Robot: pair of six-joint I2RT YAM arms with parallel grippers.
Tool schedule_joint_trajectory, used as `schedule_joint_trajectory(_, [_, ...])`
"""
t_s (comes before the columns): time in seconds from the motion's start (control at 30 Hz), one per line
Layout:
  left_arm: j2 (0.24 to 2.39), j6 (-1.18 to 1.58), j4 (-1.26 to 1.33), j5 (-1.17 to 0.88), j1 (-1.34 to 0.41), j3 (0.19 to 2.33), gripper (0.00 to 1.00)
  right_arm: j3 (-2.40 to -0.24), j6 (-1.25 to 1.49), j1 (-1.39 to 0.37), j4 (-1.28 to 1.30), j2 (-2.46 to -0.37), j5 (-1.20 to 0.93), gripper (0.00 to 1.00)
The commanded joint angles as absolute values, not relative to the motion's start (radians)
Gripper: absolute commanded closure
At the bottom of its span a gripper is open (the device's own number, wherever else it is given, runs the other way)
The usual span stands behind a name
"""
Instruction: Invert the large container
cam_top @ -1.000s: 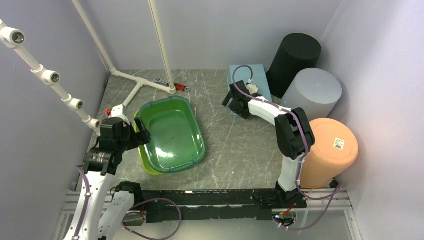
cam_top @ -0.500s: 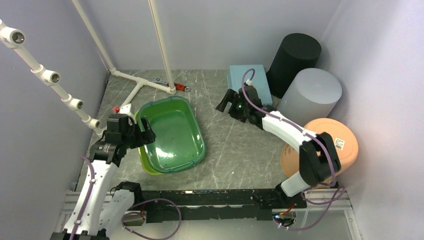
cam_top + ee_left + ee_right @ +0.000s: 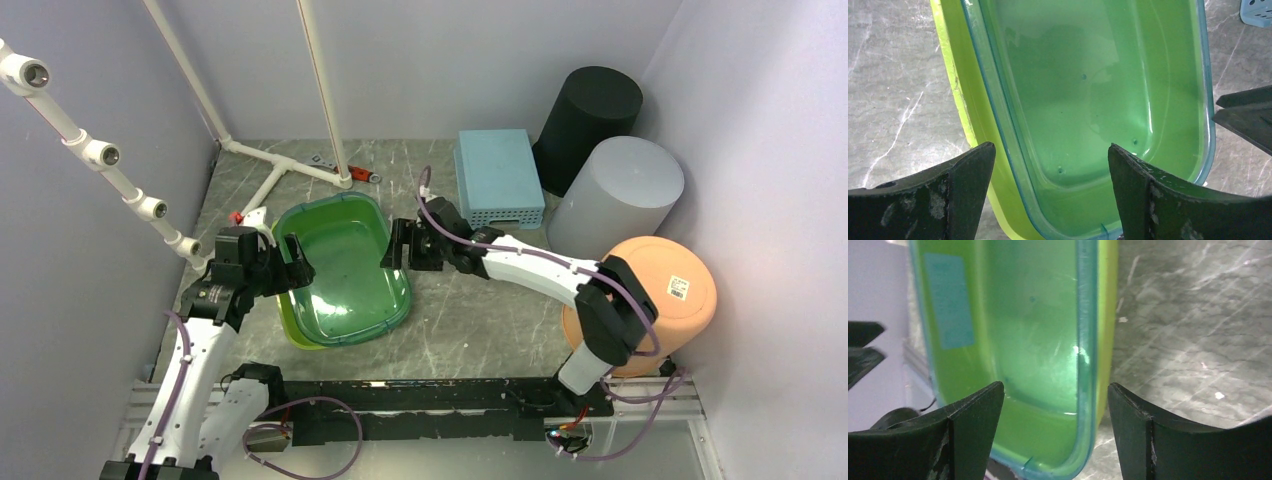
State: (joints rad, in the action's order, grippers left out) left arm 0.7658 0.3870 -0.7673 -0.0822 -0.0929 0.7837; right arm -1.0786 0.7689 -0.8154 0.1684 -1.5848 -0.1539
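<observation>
Firstly, container: we see the large translucent green plastic container with a blue rim (image 3: 345, 270) standing mouth-up on the grey marbled tabletop (image 3: 480, 300). A yellow-green plastic piece (image 3: 285, 318) lies under it; whether that is a lid or a second tub we cannot tell.
Writing: we can read none anywhere.
Label: the right wrist view shows a pale blue rectangular label (image 3: 949, 300) on the container's plastic, blank as far as we can make out. The top view does not show it.
Sticker: a white sticker (image 3: 678, 288) sits on the peach round bin (image 3: 650, 310), well to the right of the container. Its print is too small for us to read.
Left gripper (image 3: 285, 262): spread wide astride the container's left rim, clamping nothing.
Right gripper (image 3: 393, 245): spread wide astride the container's right rim, clamping nothing.
Top and left wrist views: a light blue perforated crate (image 3: 498, 178) stands beyond the container's far right corner.
Both wrist views: we see small dark specks on the container's floor, and the other arm's dark fingers (image 3: 1248, 125) past its far rim.
</observation>
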Motion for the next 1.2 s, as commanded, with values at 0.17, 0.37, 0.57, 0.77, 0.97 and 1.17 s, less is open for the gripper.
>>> schedule_joint_trajectory(0.17, [0.775, 0.381, -0.74, -0.081, -0.089, 0.785, 0.12, -1.18, 0.688, -0.85, 0.334, -1.634, -0.063, 0.27])
schedule_joint_trajectory(0.37, [0.773, 0.381, -0.74, -0.082, -0.089, 0.785, 0.12, -1.181, 0.686, -0.858, 0.348, -1.64, -0.051, 0.37])
schedule_joint_trajectory(0.57, [0.765, 0.387, -0.744, -0.071, -0.091, 0.784, 0.12, -1.167, 0.737, -0.862, 0.337, -1.611, 0.027, 0.47])
schedule_joint_trajectory(0.77, [0.77, 0.387, -0.744, -0.071, -0.091, 0.784, 0.12, -1.174, 0.732, -0.863, 0.324, -1.636, 0.004, 0.5])
schedule_joint_trajectory(0.97, [0.765, 0.384, -0.741, -0.078, -0.093, 0.782, 0.12, -1.193, 0.716, -0.904, 0.341, -1.662, 0.041, 0.58])
schedule_joint_trajectory(1.17, [0.766, 0.39, -0.747, -0.063, -0.096, 0.785, 0.12, -1.245, 0.725, -0.934, 0.443, -1.628, 0.209, 0.76])
